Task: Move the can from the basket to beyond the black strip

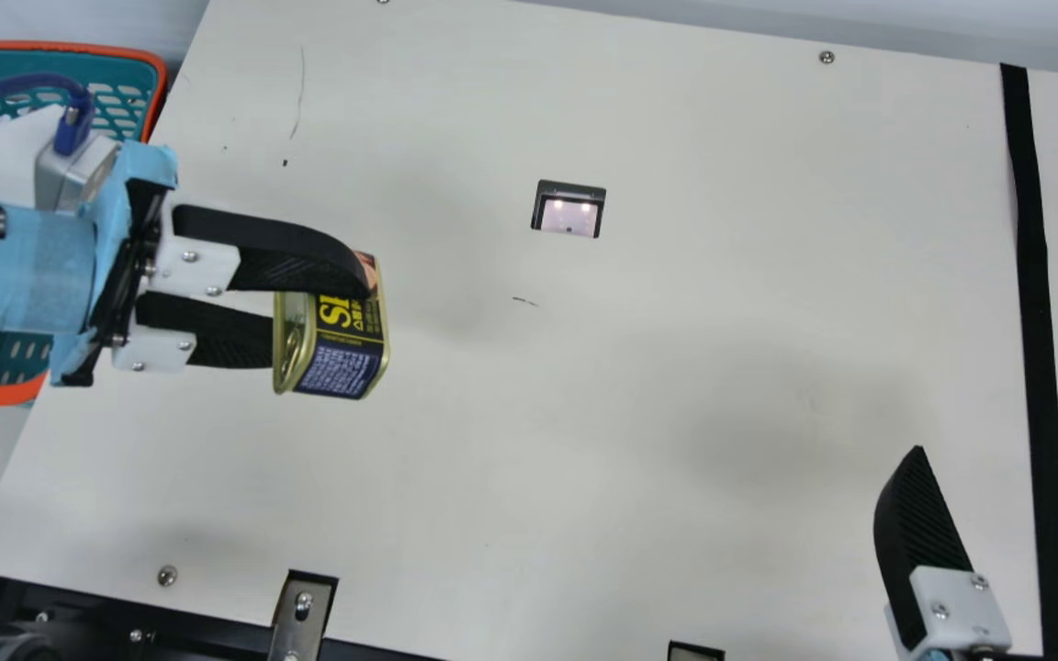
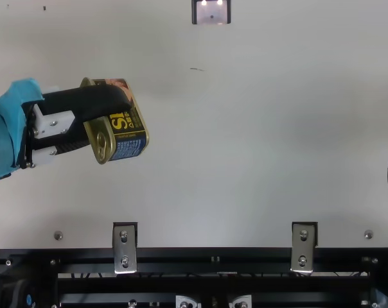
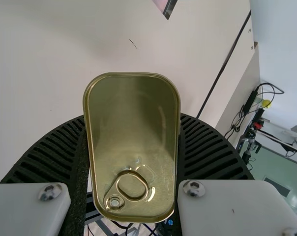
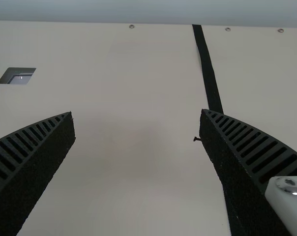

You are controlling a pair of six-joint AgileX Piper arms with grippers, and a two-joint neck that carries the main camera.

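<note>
Can (image 1: 341, 363), lid toward the wrist, is clamped between the fingers of my left gripper (image 1: 332, 321), out past the basket (image 1: 160, 83) and over the table (image 1: 584, 441). The black strip (image 1: 1036, 303) lies well apart, off to my right, so the carry ahead runs nearly the whole tabletop. Its lid's long axis crosses the direction the fingers point, and they press its two long sides. My right gripper (image 1: 1013, 461) is nearer the strip, its fingers wide apart with nothing between them, one on either side of the band in the main view. I judge that a handover to it is the sensible next step, with the can turned so free flanks meet those fingers; a skewed meeting could twist it loose.

The can is gold metal, round-cornered, with a ring pull (image 3: 132, 186) and a dark printed label. The fingers are ribbed black, the strip matt and ribbon-like, the basket perforated teal plastic with an orange rim.
</note>
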